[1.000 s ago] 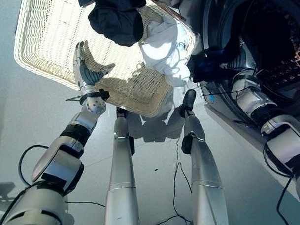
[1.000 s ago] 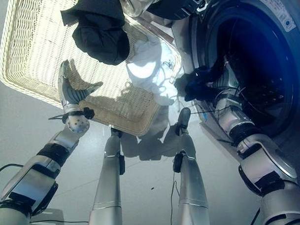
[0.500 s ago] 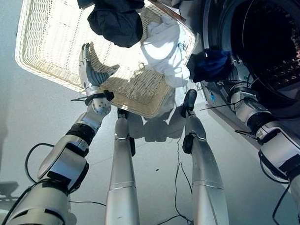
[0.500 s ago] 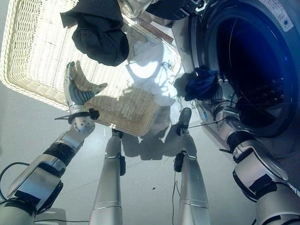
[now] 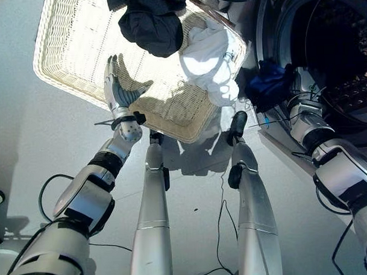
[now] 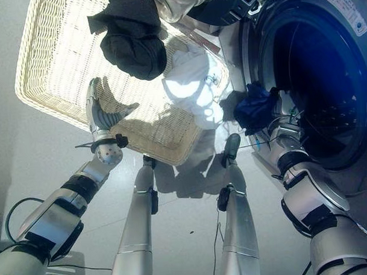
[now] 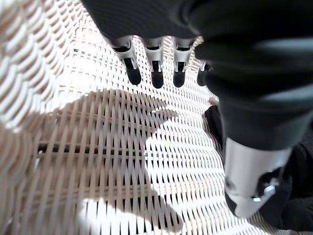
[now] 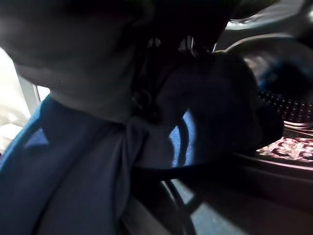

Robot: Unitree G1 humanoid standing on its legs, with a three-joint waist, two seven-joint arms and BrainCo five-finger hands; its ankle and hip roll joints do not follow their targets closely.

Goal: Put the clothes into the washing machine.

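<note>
The right hand [image 6: 273, 119] is clenched round a bunched dark blue garment [image 6: 255, 108], holding it at the front rim of the washing machine [image 6: 348, 23], just outside the dark drum opening; the right wrist view shows blue cloth [image 8: 73, 181] gathered against the hand with the perforated drum wall beyond. The left hand [image 5: 117, 91] hovers over the near edge of the white wicker basket [image 5: 66, 51], fingers [image 7: 156, 73] straight and relaxed, grasping nothing. In the basket lie 2 more pieces: a black garment [image 5: 152, 24] at the far side and a white one [image 5: 208, 61] (draped over the corner nearest the machine).
</note>
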